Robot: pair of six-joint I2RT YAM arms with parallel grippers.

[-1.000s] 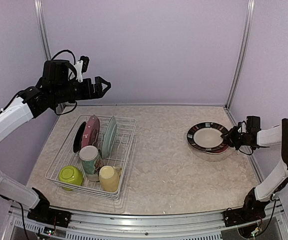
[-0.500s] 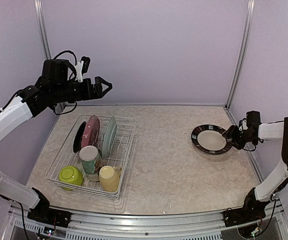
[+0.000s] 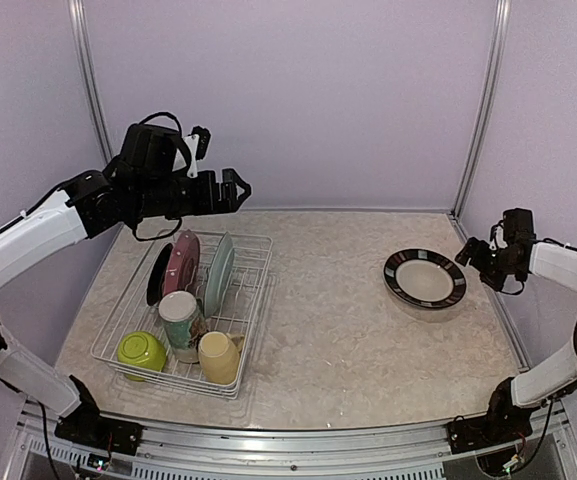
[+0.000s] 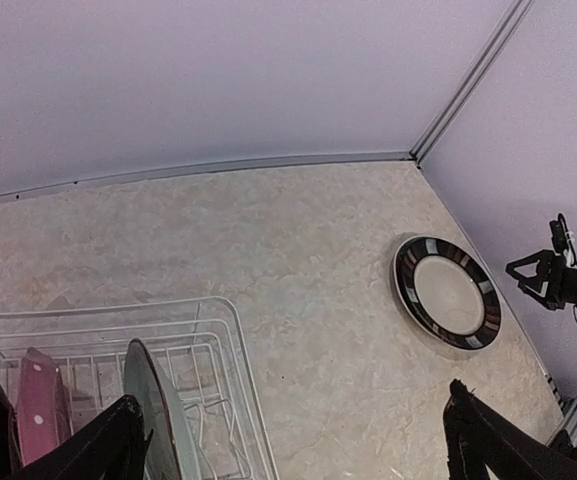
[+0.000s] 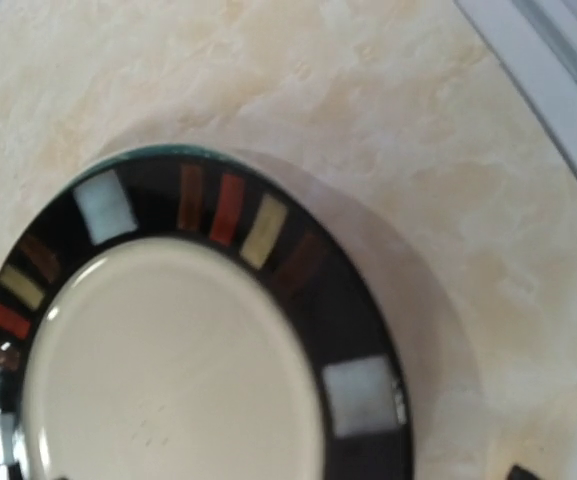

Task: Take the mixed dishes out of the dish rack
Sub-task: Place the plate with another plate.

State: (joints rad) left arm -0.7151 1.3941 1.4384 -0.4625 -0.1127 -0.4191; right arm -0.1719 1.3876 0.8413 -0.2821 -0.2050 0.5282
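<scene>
The right pincer has just let go. A second ago it was clenched on the rim of the striped plate, which sat tilted; now its fingers are spread and drawn back, and the plate lies flat on the desk just ahead of the fingertips, no longer touching them. The right wrist view looks down on the plate's coloured rim, resting level with nothing on it. One dish is therefore out and set down, and I judge this arm free to go back for another.

The left pincer is released as well, jaws wide and holding nothing. It has swung to the right from its earlier spot and hangs high in the air. The dish rack sits below and behind it, towards the arm bases.

Most of the load remains. Nearest under the left pincer, a black plate, a pink plate and a green plate stand upright in the slots. Further back from it, at the rack's near end, are the floral mug, the yellow mug and the lime bowl.

The plates stand close together between prongs, so a finger has little room to slip in. The rack's raised wire sides also mean each dish probably has to be lifted straight up before it is carried away.
</scene>
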